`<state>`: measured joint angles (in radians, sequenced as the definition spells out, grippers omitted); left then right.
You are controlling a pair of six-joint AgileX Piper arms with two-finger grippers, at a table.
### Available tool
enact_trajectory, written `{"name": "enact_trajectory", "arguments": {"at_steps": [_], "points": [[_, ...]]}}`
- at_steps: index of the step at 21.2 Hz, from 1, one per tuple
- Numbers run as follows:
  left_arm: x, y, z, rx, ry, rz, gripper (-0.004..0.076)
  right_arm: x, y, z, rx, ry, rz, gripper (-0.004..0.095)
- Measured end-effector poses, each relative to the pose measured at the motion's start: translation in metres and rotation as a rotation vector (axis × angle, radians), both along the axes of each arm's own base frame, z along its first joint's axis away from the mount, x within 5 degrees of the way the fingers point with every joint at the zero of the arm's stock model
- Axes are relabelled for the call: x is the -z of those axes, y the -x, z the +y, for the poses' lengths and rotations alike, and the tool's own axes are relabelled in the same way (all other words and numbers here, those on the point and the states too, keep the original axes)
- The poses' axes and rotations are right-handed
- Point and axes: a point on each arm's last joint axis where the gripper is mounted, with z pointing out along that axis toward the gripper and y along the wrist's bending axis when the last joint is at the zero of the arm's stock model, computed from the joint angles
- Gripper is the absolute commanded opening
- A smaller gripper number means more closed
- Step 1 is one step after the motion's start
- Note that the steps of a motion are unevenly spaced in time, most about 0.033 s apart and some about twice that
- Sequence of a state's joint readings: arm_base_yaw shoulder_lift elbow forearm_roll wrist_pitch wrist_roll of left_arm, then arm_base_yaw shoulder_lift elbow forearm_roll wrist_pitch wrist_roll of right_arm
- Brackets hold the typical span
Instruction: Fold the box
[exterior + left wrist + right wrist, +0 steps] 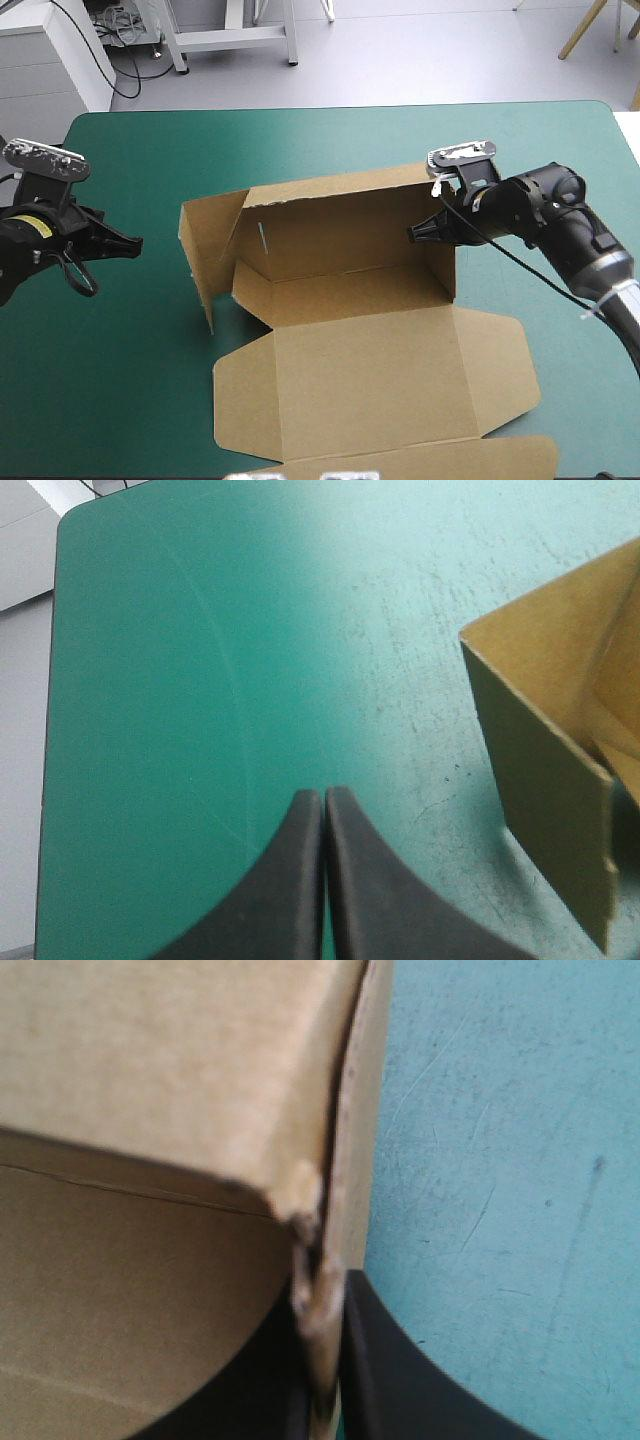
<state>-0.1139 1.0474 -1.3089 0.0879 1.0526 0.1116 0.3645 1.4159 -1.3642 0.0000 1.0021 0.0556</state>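
Note:
The brown box [350, 300] stands in the middle of the teal-green table [120, 380], its back and side walls raised and its lid lying flat toward the near edge. My right gripper [415, 233] is shut on the box's right wall near the back corner. In the right wrist view the board [170, 1060] runs straight between the black fingers of the right gripper [322, 1300]. My left gripper [135, 243] hovers left of the box, shut and empty. In the left wrist view the left gripper [323, 795] points over bare cover, with the box's left wall [545, 770] off to one side.
The box's left flap [200, 250] stands upright and splayed outward, a short gap from my left gripper. The flat lid [380, 385] reaches almost to the table's near edge. The table's far left corner [70, 530] lies ahead of the left gripper.

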Motion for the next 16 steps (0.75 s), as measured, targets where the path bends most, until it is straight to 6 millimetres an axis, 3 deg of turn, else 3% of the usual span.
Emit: {"name": "enact_trajectory", "arguments": {"at_steps": [3, 7, 9, 12, 14, 16], "points": [[-0.001, -0.001, 0.000, -0.008, 0.012, -0.015, -0.0010, 0.028, -0.022, 0.009, 0.007, 0.025, 0.078, -0.0019], [-0.002, -0.002, 0.001, -0.016, 0.001, -0.027, -0.0010, 0.041, -0.071, 0.024, 0.016, 0.015, 0.031, 0.0046], [-0.002, -0.002, 0.003, -0.023, -0.017, -0.029, -0.0010, 0.053, -0.095, 0.031, 0.019, 0.021, 0.023, 0.0213], [-0.002, -0.002, 0.004, -0.027, -0.031, -0.029, -0.0010, 0.061, -0.114, 0.039, 0.002, 0.030, 0.050, 0.0624], [-0.002, -0.002, 0.004, -0.028, -0.033, -0.028, -0.0010, 0.057, -0.116, 0.042, -0.011, 0.029, 0.067, 0.0750], [-0.002, -0.002, 0.004, -0.028, -0.033, -0.028, -0.0010, 0.044, -0.116, 0.042, -0.018, 0.028, 0.053, 0.0788]]}}
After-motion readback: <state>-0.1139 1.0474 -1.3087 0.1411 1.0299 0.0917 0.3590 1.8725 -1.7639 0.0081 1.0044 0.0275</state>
